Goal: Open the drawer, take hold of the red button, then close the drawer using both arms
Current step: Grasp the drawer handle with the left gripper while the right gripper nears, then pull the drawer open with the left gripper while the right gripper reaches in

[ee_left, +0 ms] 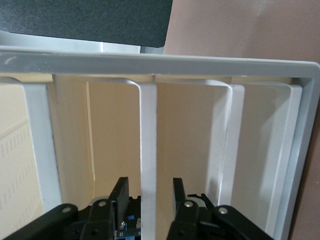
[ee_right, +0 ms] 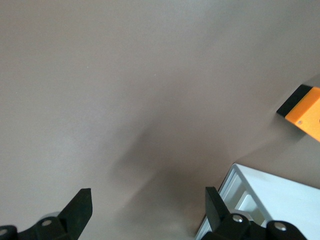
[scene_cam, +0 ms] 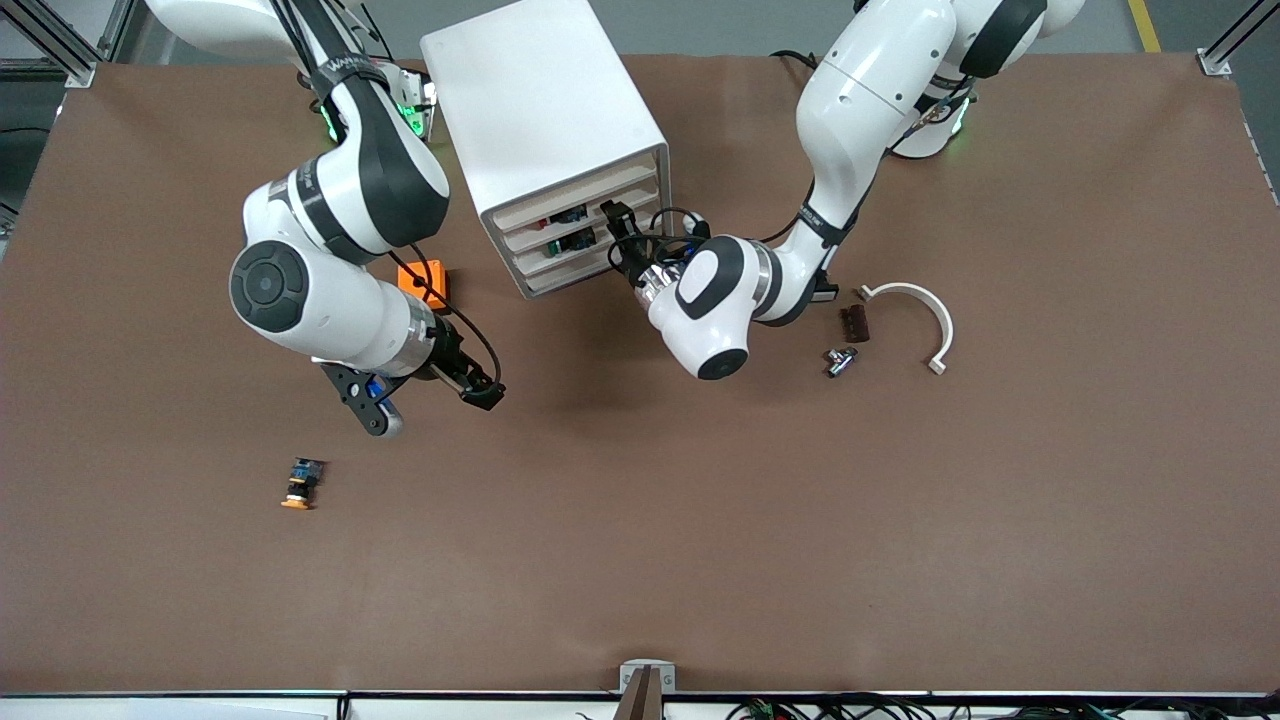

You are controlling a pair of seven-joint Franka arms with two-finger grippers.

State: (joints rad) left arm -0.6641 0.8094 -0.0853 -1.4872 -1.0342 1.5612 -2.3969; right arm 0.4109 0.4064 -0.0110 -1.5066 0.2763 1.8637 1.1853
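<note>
The white cabinet (scene_cam: 545,105) stands toward the robots' bases, its four cream slat drawers (scene_cam: 580,225) all pushed in. My left gripper (scene_cam: 617,228) is at the drawer fronts. In the left wrist view it (ee_left: 150,182) is open, with a white slat (ee_left: 148,130) between its fingers (ee_left: 121,192) and not touching them. A small red and blue part (scene_cam: 545,221) shows through the slats; I cannot tell if it is the red button. My right gripper (scene_cam: 430,398) hangs open and empty over bare table, as the right wrist view (ee_right: 147,195) shows.
An orange cube (scene_cam: 425,283) lies beside the cabinet under the right arm and shows in the right wrist view (ee_right: 307,114). An orange-capped button (scene_cam: 300,483) lies nearer the front camera. A white curved bracket (scene_cam: 915,320), brown block (scene_cam: 854,323) and metal piece (scene_cam: 840,360) lie toward the left arm's end.
</note>
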